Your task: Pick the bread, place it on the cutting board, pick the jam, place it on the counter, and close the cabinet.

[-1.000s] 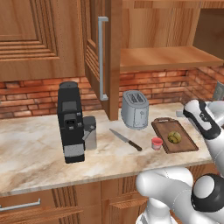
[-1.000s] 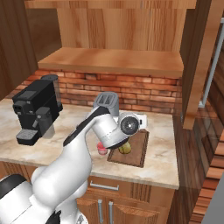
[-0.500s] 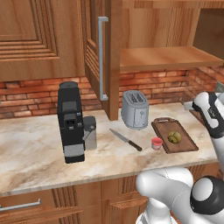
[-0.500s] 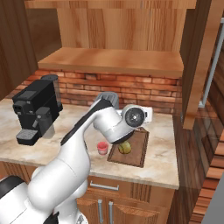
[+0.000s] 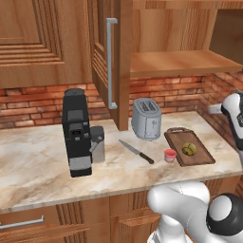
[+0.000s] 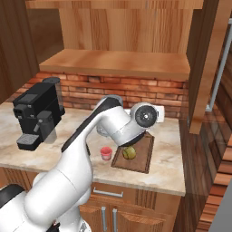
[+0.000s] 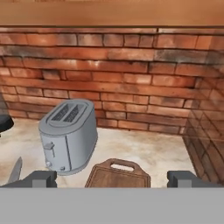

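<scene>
On cutting board (image 5: 199, 154): bread (image 5: 189, 149); jam (image 5: 170, 155) beside, on counter (image 5: 38, 166); hand (image 7: 112, 178) spread wide, apparently empty.

Table (image 5: 38, 156): polished beige marbled stone. Cutting board (image 5: 199, 154): dark matt wood. Cabinet (image 5: 121, 57): reddish-brown grained wood, grey metal handle. Toaster (image 7: 68, 135): smooth brushed grey metal. Backsplash (image 7: 131, 78): rough red brick.

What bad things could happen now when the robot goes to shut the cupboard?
1. The open cabinet door hangs beside the toaster, so a swinging arm might knock the toaster over.
2. The jam sits on the counter near its front edge, beside the cutting board holding the bread; a low sweep could push it off.
</scene>
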Available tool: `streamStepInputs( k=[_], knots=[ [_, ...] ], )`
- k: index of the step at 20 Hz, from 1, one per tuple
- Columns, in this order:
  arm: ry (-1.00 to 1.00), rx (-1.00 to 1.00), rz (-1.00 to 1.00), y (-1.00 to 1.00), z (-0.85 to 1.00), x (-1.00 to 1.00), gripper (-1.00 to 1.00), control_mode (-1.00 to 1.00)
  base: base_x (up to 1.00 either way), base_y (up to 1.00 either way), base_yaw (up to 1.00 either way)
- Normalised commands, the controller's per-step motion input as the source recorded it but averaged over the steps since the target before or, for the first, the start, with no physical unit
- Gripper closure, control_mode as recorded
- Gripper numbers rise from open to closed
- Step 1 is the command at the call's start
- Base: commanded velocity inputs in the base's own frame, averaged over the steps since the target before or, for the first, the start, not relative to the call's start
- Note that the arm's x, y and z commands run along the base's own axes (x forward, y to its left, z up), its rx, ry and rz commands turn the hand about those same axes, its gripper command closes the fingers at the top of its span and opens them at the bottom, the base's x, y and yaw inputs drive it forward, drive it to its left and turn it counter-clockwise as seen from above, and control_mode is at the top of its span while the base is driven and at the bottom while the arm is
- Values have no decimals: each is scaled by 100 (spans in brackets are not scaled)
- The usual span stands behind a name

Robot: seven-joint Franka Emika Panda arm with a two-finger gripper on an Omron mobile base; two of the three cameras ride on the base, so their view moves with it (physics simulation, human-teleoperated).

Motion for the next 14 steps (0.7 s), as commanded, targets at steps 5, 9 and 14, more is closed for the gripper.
streamStepInputs(
  k=[5,9,14],
  knots=[
    [-4,0,0,-12,22,-27,-100,-100,0,0,0],
    [-10,0,0,-7,13,-33,-100,-100,0,0,0],
    [-11,0,0,0,16,-30,-100,-100,0,0,0]
  ],
)
